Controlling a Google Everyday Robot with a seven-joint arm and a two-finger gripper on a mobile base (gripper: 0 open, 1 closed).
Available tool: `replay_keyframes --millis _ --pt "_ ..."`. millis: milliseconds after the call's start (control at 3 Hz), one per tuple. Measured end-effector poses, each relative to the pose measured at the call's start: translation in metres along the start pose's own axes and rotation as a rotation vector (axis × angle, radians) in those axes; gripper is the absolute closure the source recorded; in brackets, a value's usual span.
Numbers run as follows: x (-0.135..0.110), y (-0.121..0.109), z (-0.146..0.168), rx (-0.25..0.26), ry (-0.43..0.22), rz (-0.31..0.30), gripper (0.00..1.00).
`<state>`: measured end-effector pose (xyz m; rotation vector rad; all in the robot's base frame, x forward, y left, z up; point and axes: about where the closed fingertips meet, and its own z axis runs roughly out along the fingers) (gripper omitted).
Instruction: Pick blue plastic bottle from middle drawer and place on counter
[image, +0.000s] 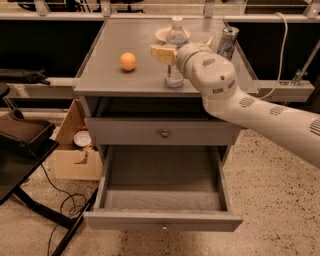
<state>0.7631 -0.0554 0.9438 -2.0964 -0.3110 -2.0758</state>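
Note:
The blue plastic bottle (174, 75) stands upright on the counter (107, 75), near its middle front edge, white cap up. My gripper (185, 48) is open at bottle height. One pale finger (161, 53) sticks out to the left of the bottle and the other (208, 42) to its right, neither pressing on it. The white arm reaches in from the right. The middle drawer (162, 220) is pulled out below, its flat grey floor showing.
An orange ball (128, 61) lies on the counter's left part. A silver can (227, 42) stands at the back right and a white dish (164, 34) behind the bottle. The upper drawer is partly open. A cardboard box (75, 155) sits on the floor, left.

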Motion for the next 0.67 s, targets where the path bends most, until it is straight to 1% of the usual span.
replay_keyframes --millis 333,667 --pt "0.044 0.01 -0.028 0.098 0.056 -0.025 0.0" --pt "0.065 0.012 -0.05 0.189 0.094 -0.053 0.0"
